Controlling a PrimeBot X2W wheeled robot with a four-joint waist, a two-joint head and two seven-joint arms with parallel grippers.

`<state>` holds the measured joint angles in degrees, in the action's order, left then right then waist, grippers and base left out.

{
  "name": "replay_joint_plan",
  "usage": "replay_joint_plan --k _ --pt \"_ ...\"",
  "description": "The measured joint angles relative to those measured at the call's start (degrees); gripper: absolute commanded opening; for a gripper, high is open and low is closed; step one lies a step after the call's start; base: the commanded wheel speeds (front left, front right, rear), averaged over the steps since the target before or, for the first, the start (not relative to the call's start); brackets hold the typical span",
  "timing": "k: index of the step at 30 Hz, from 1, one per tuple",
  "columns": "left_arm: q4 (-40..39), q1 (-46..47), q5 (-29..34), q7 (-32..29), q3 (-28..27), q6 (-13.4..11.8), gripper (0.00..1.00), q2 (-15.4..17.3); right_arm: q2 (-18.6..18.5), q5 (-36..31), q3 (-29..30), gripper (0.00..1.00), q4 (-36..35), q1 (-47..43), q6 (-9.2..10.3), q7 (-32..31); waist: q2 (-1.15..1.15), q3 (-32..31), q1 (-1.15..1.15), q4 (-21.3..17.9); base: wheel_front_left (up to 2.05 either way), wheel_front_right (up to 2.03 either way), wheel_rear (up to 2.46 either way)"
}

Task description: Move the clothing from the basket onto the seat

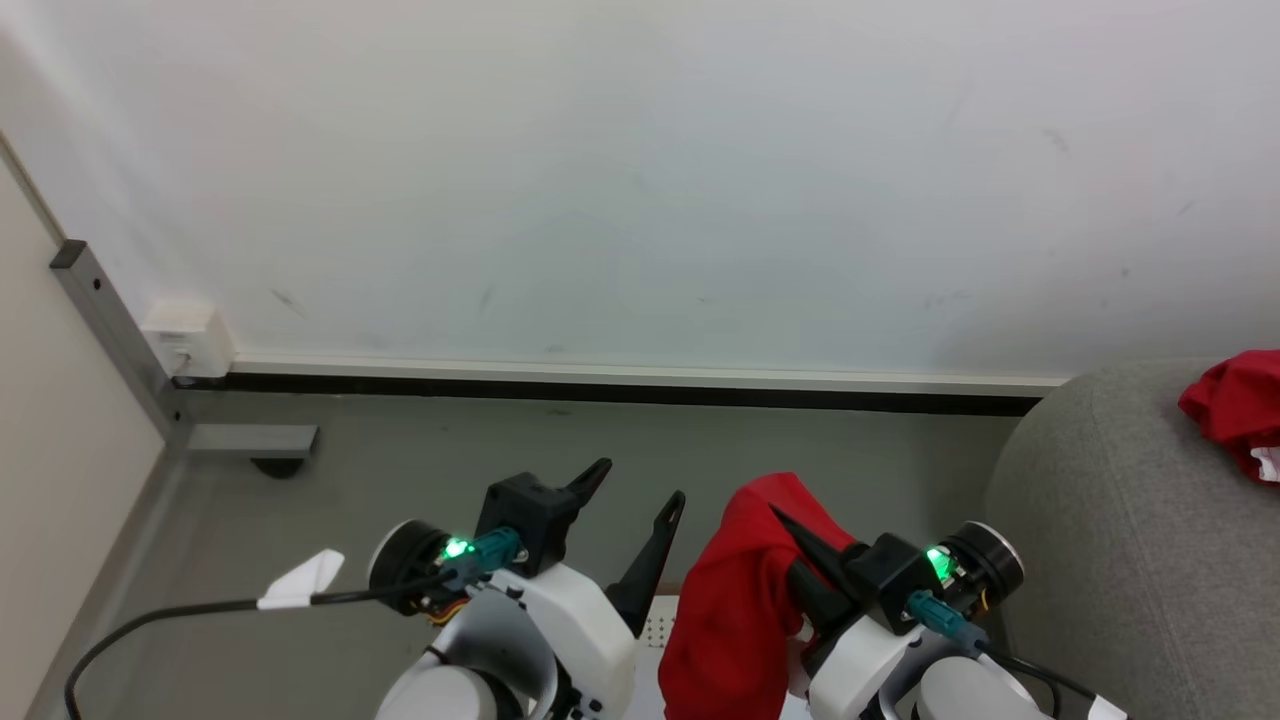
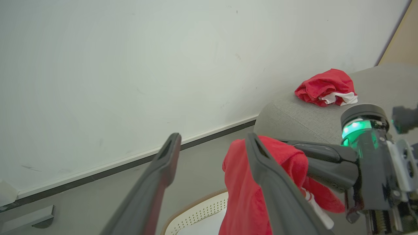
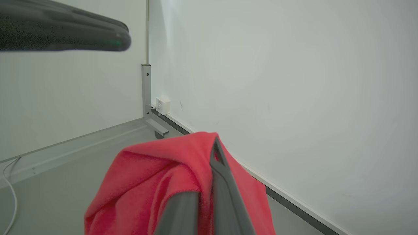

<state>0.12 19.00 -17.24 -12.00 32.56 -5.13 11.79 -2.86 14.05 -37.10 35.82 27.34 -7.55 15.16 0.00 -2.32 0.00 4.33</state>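
A robot's right claw (image 1: 790, 530) is clamped shut on a bright red soft fabric garment (image 1: 730, 610). The cloth hangs draped over the claw's dark fingers, above an oval white plastic laundry basket (image 2: 196, 213) with perforated sides. The left claw (image 1: 640, 482) stands just beside it on the left, jaws spread wide and holding nothing. To the right rises a large grey woven-fabric upholstered seat (image 1: 1100, 520), with a second crumpled red-and-white garment (image 1: 1235, 400) lying on it. Behind are a pale wall (image 1: 640, 180) and a grey floor (image 1: 400, 450).

The step in hand looks like the carry: the garment hangs clear of the basket but is not yet over the seat. The next move likely calls for swinging the right arm rightward, high enough for the hanging cloth to clear the seat's rounded edge, then letting go over the cushion.
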Motion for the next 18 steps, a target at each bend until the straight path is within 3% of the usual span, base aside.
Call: replay_joint_plan --k 9,18 --pt "-0.2 -0.3 -0.5 0.5 0.1 -0.3 1.0 0.3 -0.5 -2.1 4.1 0.0 -0.8 0.1 0.0 0.0 0.0 0.6 0.0 -4.1 0.0 0.0 0.0" --pt "-0.5 -0.4 -0.9 1.7 0.3 -0.5 1.0 0.1 -3.2 -3.4 8.7 0.0 -3.7 0.8 0.0 0.0 0.0 1.4 0.0 -11.3 0.0 0.0 0.0"
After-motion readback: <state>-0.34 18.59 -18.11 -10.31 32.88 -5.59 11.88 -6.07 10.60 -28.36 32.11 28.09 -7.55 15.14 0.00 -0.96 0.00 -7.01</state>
